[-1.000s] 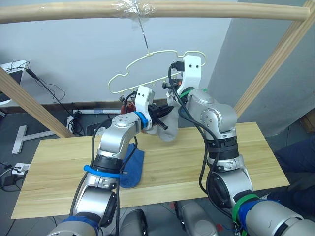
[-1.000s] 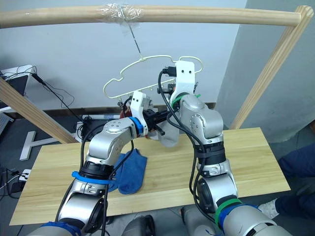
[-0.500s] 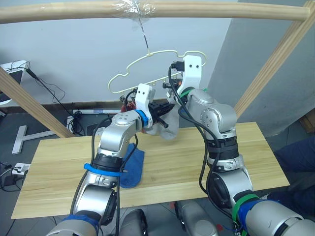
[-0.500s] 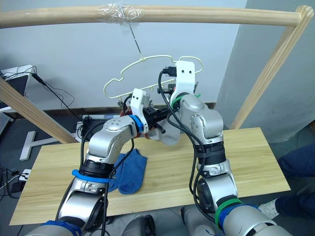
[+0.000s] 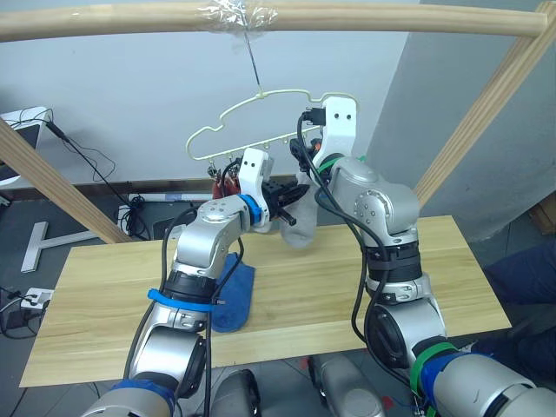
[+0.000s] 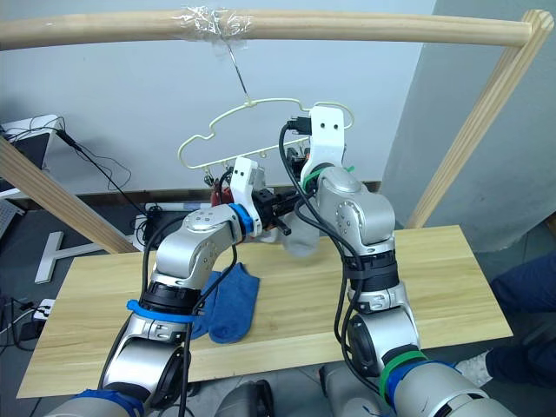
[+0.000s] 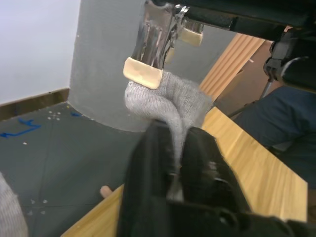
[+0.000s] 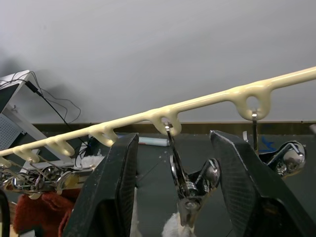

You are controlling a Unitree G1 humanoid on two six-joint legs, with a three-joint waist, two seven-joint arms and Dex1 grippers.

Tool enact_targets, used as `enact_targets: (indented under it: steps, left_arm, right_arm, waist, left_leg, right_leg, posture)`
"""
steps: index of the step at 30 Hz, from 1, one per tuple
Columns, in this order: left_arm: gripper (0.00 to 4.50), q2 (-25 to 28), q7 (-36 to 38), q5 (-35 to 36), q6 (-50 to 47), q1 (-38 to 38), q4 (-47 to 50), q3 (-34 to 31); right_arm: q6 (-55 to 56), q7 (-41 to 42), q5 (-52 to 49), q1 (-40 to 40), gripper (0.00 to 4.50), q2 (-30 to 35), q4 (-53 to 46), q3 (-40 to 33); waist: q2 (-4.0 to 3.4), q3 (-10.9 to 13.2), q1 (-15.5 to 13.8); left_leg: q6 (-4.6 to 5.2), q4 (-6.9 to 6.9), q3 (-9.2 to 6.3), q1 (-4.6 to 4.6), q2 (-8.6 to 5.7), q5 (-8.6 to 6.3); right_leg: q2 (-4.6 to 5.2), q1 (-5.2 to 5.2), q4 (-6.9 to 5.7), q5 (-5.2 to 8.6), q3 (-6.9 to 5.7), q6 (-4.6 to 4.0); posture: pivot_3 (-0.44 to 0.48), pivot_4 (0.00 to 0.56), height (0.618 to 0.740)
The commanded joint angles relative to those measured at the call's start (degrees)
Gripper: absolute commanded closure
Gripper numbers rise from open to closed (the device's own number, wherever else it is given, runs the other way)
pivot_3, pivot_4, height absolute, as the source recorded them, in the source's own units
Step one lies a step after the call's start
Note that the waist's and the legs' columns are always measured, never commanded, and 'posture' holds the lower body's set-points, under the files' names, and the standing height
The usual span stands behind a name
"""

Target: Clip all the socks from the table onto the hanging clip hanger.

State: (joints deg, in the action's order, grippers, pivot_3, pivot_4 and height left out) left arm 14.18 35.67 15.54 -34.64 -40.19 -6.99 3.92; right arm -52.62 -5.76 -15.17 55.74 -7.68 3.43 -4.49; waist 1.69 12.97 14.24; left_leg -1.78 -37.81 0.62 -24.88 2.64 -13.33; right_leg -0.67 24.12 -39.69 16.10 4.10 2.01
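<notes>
One light grey sock [image 7: 168, 101] is at a clip [image 8: 190, 183] of the clip hanger [image 5: 261, 113], its top edge apparently already in the clip's mouth, so the step in hand looks like seating it. To do this well, judged: left gripper [image 7: 180, 148] should keep the fabric taut and pushed up into the mouth until the clip bites fully, and let go only once the sock hangs on its own; right gripper [image 8: 173, 192] should steady the clip without swinging the wire. Left fingers are narrow, pinched on the grey sock just below the clip. Right fingers [image 8: 106, 192] stand wide, one to each side of the clip, not visibly touching it. Pose: left arm reaches up from about 7 o'clock toward centre, forearm angled up; right arm rises from about 5 o'clock, wrist bent back, gripper pointing nearly level under the hanger's bar. Blue sock [image 5: 233, 295] lies on the table [image 5: 469, 269] at roughly 7 o'clock; rust red sock [image 8: 37, 217] already hangs on a clip
</notes>
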Motion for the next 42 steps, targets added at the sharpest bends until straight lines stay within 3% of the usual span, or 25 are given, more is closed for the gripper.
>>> enact_targets:
  steps: [1,4,15,24,33,38,42]
  left_arm:
    - [2.55,0.4,-0.7,0.3,0.6,-1.1,2.0,-0.9]
    - [1.62,0.9,-0.5,0.8,0.1,-0.4,3.4,-1.2]
    - [1.62,7.2,2.0,5.0,-4.3,5.7,14.9,-3.1]
    - [1.62,17.4,8.8,13.8,-10.3,8.2,25.5,-8.1]
    - [1.62,27.5,16.0,22.3,-14.2,4.2,24.3,-13.5]
    - [1.62,30.4,18.0,27.6,-18.1,-0.3,22.6,-15.2]
    - [1.62,32.7,19.8,27.6,-17.8,-1.0,22.4,-14.2]
  right_arm:
    - [-1.4,0.8,-1.4,1.0,2.12,-0.1,-4.4,-0.2]
    - [-4.3,1.9,-2.5,-0.2,2.12,0.3,-7.3,-0.2]
    - [-15.1,5.4,-5.3,-4.8,2.12,4.1,-20.5,2.1]
    - [-14.4,1.5,-0.4,-8.7,2.12,5.8,-24.9,5.5]
    - [-11.7,-4.6,4.7,-11.7,2.12,0.8,-24.0,5.2]
    - [-10.5,-4.9,5.5,-11.7,2.12,-0.9,-22.6,4.6]
    - [-9.2,-5.0,5.4,-10.8,2.12,-1.7,-20.9,4.3]
  waist:
    - [0.0,0.0,0.0]
    - [0.0,0.0,0.0]
    - [0.0,0.0,0.0]
    - [0.0,0.0,0.1]
    - [0.0,0.0,0.0]
    - [0.0,0.0,-0.1]
    - [0.0,0.0,0.0]
  left_leg:
    - [0.0,0.0,0.0,0.0,0.0,0.0]
    - [0.0,0.0,-0.01,0.0,0.0,0.0]
    - [0.0,-0.01,-0.06,0.01,0.01,0.0]
    - [-0.01,0.0,-0.07,0.01,0.02,0.0]
    - [-0.01,0.0,-0.09,-0.01,0.03,0.0]
    - [-0.01,0.02,-0.08,-0.02,0.0,0.0]
    - [0.0,0.03,-0.09,-0.03,0.01,0.0]
  right_leg:
    - [0.0,0.0,0.0,0.0,0.0,0.0]
    - [0.0,0.0,0.0,0.0,0.0,0.0]
    - [0.0,-0.01,-0.02,0.0,0.01,0.0]
    - [-0.02,-0.01,-0.01,0.01,0.02,0.02]
    - [-0.03,0.01,0.06,0.02,-0.01,0.02]
    - [-0.02,-0.01,0.14,0.02,-0.06,0.02]
    - [-0.02,-0.01,0.17,0.01,-0.04,0.02]
  posture:
    - [-0.29,0.209,0.74]
    - [-0.288,0.208,0.74]
    - [-0.293,0.205,0.74]
    - [-0.289,0.201,0.74]
    - [-0.268,0.202,0.74]
    - [-0.267,0.2,0.74]
    - [-0.263,0.202,0.74]
